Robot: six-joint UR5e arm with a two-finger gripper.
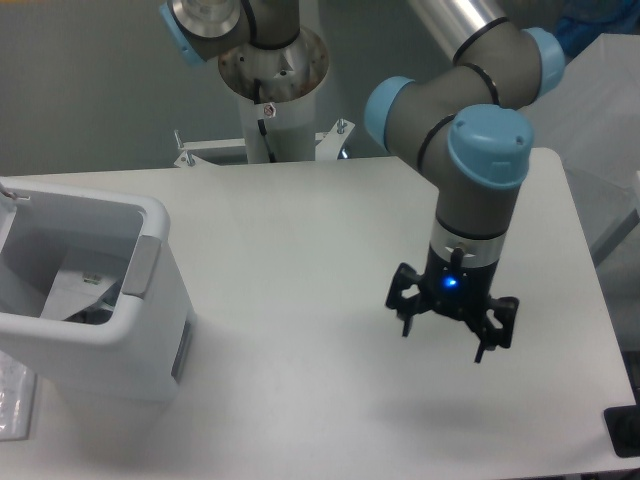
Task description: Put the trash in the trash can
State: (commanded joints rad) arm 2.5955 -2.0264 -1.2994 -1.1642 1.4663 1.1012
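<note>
Pincer: the pincer (444,338) hung at lower right of the frame, fingers spread and pointing down, nothing between them, a blue light glowing on its body.
Trash can: the trash can (130,345) stood at the left edge of the frame on the bench (300,250), its grey panel (141,267) facing the middle.
Trash: something pale and crumpled (78,290) lay at the bottom of the can, too unclear to name as bottle or wrapper. A clear ribbed piece (15,405) showed at the lower left edge, outside the can and just beside it; I could not tell whether it was trash left to collect.
Progress: as a judgement, at least part of the trash seemed to be in the can; no loose item lay on the bench near the pincer.
Risk, missed piece: if the clear piece at lower left was trash, the can stood between it and the arm, so a reach from the right could knock the can.
Risk, bench edge: the pincer was near the right and lower edges; a descent there would meet bare bench.
Risk, grey block: a grey block (560,110) stood at upper right beside the arm (480,170); a wide swing could clip it.
Open room: the middle of the bench gave free passage toward the can.
</note>
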